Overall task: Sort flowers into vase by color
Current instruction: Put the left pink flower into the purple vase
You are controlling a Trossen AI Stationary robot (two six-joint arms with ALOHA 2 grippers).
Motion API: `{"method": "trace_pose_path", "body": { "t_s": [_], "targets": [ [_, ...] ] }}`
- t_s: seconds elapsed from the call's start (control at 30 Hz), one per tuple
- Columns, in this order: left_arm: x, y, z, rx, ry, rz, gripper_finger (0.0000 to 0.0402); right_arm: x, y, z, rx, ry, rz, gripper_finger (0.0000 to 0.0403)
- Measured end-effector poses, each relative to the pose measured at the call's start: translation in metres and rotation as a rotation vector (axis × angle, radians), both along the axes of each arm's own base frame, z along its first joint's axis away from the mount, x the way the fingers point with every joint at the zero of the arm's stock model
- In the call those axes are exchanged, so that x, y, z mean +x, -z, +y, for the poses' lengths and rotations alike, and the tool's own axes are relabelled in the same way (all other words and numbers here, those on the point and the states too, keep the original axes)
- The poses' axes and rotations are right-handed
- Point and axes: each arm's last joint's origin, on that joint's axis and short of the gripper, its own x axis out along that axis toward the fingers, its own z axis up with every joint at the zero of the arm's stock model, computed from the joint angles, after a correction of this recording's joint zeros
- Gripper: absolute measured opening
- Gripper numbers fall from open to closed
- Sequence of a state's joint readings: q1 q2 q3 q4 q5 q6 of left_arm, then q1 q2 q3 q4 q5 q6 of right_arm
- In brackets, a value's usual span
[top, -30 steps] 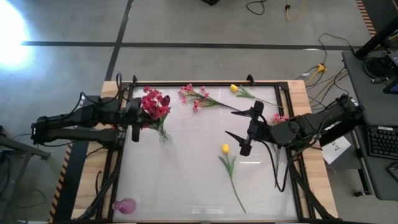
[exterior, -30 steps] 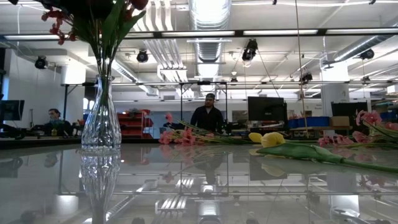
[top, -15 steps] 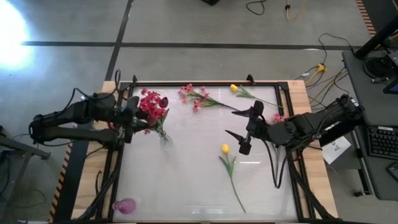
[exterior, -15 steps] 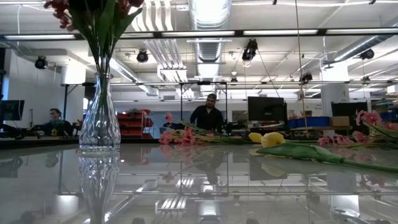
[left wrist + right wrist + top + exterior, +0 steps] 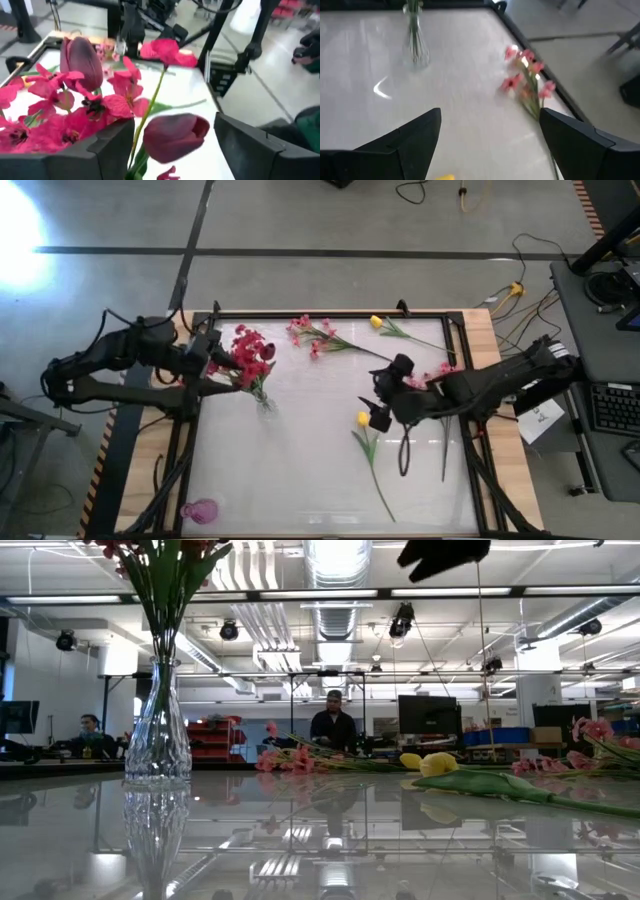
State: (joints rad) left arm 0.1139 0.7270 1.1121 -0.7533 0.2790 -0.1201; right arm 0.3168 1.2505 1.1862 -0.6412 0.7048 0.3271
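A clear glass vase (image 5: 265,402) (image 5: 158,730) stands at the table's left with red blossoms and dark red buds (image 5: 248,352) in it. My left gripper (image 5: 207,362) is open just left of the bunch; a dark red bud (image 5: 175,135) shows between its fingers, apart from both. My right gripper (image 5: 373,411) hangs open over the bud of a yellow tulip (image 5: 362,419), whose stem lies on the table toward the near edge. A pink spray (image 5: 318,337) and a second yellow tulip (image 5: 377,322) lie near the far edge.
More pink blossoms (image 5: 445,370) lie under my right arm near the table's right rail. A small pink vase (image 5: 200,511) lies at the near left corner. People stand in the room beyond the far edge (image 5: 335,728).
My left gripper has opened and let go of the red bunch, then drawn back a little toward the table's left edge; the bunch stays in the vase. My right gripper, still open, has come down and turned, coming over the yellow tulip.
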Motion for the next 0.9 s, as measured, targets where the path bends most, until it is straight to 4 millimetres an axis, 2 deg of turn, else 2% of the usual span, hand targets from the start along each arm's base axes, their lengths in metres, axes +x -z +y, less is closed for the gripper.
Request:
{"method": "trace_pose_path", "body": {
  "t_s": [0.1, 0.17, 0.27, 0.37, 0.5, 0.73, 0.83, 0.9],
  "targets": [
    [-0.007, -0.019, -0.001, 0.043, 0.002, -0.039, 0.0263, 0.013, 0.011, -0.015, 0.052, 0.011, 0.056, 0.0329],
    [-0.015, -0.036, -0.001, 0.088, -0.005, -0.105, 0.0263, 0.024, 0.022, -0.033, 0.098, 0.03, 0.105, 0.0329],
    [-0.026, -0.056, -0.002, 0.163, 0.005, -0.199, 0.0263, 0.038, 0.038, -0.066, 0.142, 0.057, 0.183, 0.0329],
    [-0.035, -0.063, -0.004, 0.198, 0.025, -0.266, 0.0263, 0.05, 0.053, -0.107, 0.185, 0.07, 0.217, 0.0329],
    [-0.039, -0.052, -0.004, 0.208, 0.045, -0.264, 0.0263, 0.062, 0.082, -0.16, 0.204, 0.056, 0.274, 0.0329],
    [-0.031, -0.015, -0.003, 0.177, 0.035, -0.223, 0.0249, 0.068, 0.145, -0.244, 0.326, 0.063, 0.332, 0.0329],
    [-0.031, -0.005, -0.003, 0.175, 0.036, -0.203, 0.024, 0.068, 0.166, -0.271, 0.342, 0.08, 0.382, 0.0321],
    [-0.035, -0.004, -0.004, 0.178, 0.028, -0.214, 0.0236, 0.07, 0.178, -0.28, 0.351, 0.073, 0.419, 0.0308]
  ]
}}
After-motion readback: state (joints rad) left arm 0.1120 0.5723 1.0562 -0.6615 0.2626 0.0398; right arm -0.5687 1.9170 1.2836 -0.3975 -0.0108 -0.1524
